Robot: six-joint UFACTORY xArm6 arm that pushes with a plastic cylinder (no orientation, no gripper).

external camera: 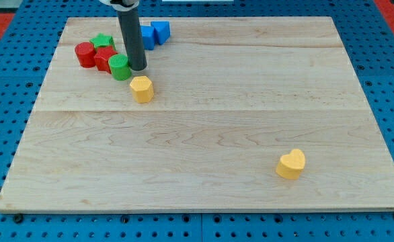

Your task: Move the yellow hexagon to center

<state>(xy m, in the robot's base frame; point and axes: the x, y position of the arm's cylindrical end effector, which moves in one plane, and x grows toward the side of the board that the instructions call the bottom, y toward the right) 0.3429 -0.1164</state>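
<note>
The yellow hexagon point(142, 89) lies on the wooden board point(204, 134), left of the middle and toward the view's top. My tip point(137, 68) stands just above it in the view, a small gap away, at the right side of a green round block point(120, 67). A yellow heart point(291, 163) lies alone at the lower right.
A cluster sits at the upper left: a red cylinder point(85, 54), a red block point(105, 58), a green star point(103, 42) and the green round block. Two blue blocks point(154, 33) lie behind the rod. Blue pegboard point(9, 101) surrounds the board.
</note>
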